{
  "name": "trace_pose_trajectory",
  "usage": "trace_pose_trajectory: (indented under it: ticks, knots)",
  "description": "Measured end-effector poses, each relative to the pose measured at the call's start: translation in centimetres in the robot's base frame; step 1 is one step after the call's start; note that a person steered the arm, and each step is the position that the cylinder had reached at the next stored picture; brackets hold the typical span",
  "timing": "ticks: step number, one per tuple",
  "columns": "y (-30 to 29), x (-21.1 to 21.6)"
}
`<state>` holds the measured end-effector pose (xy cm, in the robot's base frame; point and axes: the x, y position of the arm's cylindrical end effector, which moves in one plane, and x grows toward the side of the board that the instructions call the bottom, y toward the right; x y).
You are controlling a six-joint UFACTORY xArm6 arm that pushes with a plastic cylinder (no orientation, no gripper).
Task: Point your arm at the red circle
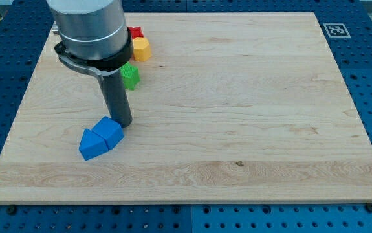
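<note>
Barely begun: my tip point(124, 124) rests at the blue blocks, well apart from the red target.

Right now my end effector is a bare rod with nothing to spread or pinch; its tip touches the blue block point(110, 129), which has a second blue piece point(91, 145) at its 8 o'clock. A red block point(135, 32) peeks out at 12 o'clock, mostly hidden behind my arm, so I cannot tell if it is the circle. The yellow block point(140, 48) and green block point(130, 75) lie between on the counter point(237, 97). Pointing is still undone.
</note>
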<state>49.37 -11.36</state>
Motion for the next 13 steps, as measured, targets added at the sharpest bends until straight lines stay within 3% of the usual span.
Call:
trace_pose_trajectory:
  ticks: [5,10,13]
  knots:
    - [-1.8,-0.3]
    - [-15.0,-6.0]
    - [-15.5,-10.4]
